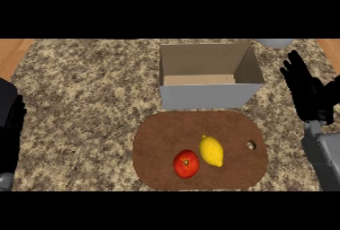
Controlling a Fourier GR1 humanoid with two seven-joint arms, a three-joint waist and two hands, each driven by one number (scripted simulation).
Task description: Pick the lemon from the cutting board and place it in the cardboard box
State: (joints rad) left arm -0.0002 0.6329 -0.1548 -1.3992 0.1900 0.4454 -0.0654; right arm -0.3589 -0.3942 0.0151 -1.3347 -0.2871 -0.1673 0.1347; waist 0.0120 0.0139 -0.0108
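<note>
- At the far left edge, the left hand (15, 119) is seen as a dark shape beside the speckled stone surface (86, 90); whether its fingers are released or clenched cannot be told.
- Near the lower middle, a brown cutting board (166, 130) with rounded corners is laid flat on the surface.
- A red tomato (186, 164) is set on the board, touching or just beside the lemon.
- The lemon (212, 151) is found on the board, to the tomato's right, untouched by either hand.
- Beyond the board, an open cardboard box (209, 94) is placed upright.
- At the right edge, the right hand (304, 87) is held released, fingers straight and up, grasping nothing.
</note>
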